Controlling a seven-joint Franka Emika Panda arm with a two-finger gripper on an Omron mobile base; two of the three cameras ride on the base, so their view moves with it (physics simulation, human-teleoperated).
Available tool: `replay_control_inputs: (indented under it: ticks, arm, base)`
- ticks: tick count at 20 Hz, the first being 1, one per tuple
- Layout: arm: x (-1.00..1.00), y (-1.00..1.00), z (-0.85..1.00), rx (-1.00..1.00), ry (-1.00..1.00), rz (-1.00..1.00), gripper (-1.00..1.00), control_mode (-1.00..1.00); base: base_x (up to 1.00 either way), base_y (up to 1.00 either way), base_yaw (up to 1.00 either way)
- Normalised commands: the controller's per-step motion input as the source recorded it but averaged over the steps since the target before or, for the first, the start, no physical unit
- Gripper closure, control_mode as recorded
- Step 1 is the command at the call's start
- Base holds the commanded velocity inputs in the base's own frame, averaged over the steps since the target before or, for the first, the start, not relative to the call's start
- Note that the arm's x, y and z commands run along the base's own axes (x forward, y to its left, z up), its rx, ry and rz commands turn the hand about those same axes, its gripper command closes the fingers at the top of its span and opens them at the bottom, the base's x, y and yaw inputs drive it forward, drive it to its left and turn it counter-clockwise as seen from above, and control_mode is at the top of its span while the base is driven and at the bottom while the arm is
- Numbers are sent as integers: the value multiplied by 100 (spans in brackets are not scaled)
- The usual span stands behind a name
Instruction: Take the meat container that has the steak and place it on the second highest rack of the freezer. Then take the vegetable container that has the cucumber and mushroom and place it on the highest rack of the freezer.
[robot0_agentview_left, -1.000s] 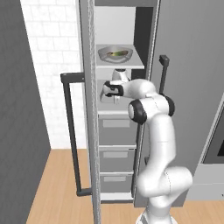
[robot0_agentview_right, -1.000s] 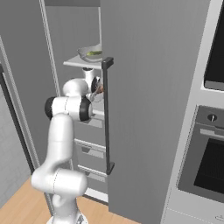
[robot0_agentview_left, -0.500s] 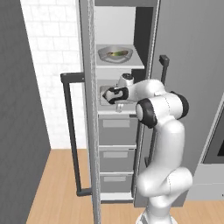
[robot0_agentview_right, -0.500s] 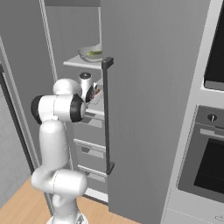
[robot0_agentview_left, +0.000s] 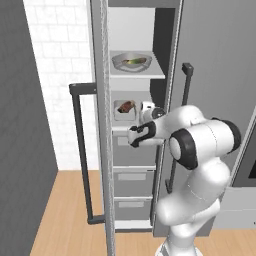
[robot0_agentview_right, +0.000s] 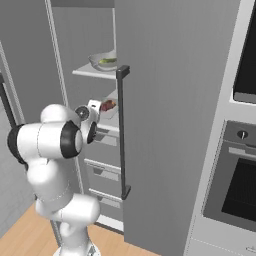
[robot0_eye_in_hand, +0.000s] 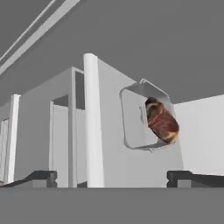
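The meat container with the brown-red steak rests on the second highest rack of the freezer, also seen as the meat container and tilted as the meat container in the hand view. On the highest rack sits the vegetable container, a grey bowl with green and pale pieces, again the vegetable container. My gripper hangs just in front of the steak's rack. It is open and empty, with the gripper and its fingertips set wide apart.
The open freezer door with its dark handle stands at the left. The neighbouring door's handle runs close beside my arm. Grey drawers fill the freezer below the racks. An oven sits at the right.
The gripper has opened wide and let go of the meat container, which stays on its rack. The hand has drawn back out of the freezer and lowered a little.
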Motion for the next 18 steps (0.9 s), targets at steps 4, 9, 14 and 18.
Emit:
replay_control_inputs:
  ticks: [4,9,14,18]
  arm:
    - [-94,0,95,3,-33,4,-100,-100]
    - [-95,-2,98,5,-16,3,-100,-100]
    - [-100,-8,95,0,-2,6,-100,-100]
    - [-94,-17,100,0,17,24,-100,-100]
  base:
    - [0,0,0]
    - [0,0,0]
    - [0,0,0]
    - [0,0,0]
